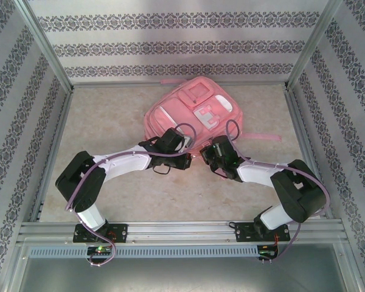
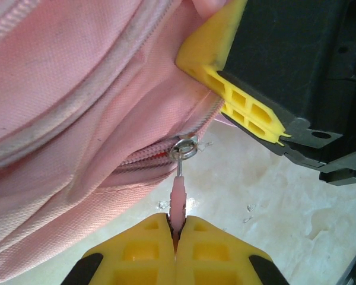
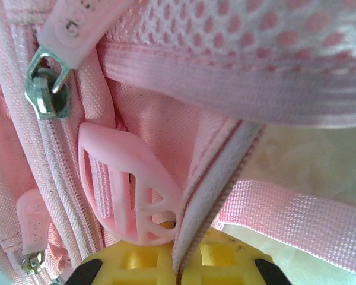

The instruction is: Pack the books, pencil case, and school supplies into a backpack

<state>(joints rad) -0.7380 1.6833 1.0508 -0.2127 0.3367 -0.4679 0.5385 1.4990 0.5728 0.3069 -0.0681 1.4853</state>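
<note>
The left gripper [image 2: 177, 231] is pressed together on a pink zip pull [image 2: 177, 199]. The pull's metal ring [image 2: 184, 148] hangs at a zip line of the backpack [image 2: 77, 89]. Close beside it, the right gripper [image 3: 179, 261] pinches a fabric seam edge [image 3: 207, 196] of the pack, next to a pink rubber loop [image 3: 130, 190].

The step in hand looks like zip work, one arm pulling and the other bracing. I cannot tell whether this zip is being opened for loading or closed after it, and what is inside is hidden.

The backpack lies flat, front pockets up, on the table [image 1: 109, 121] toward the far wall, just beyond both grippers. Its long axis runs roughly near to far, slightly slanted, with a thin strap [image 1: 170, 80] at the far end.
</note>
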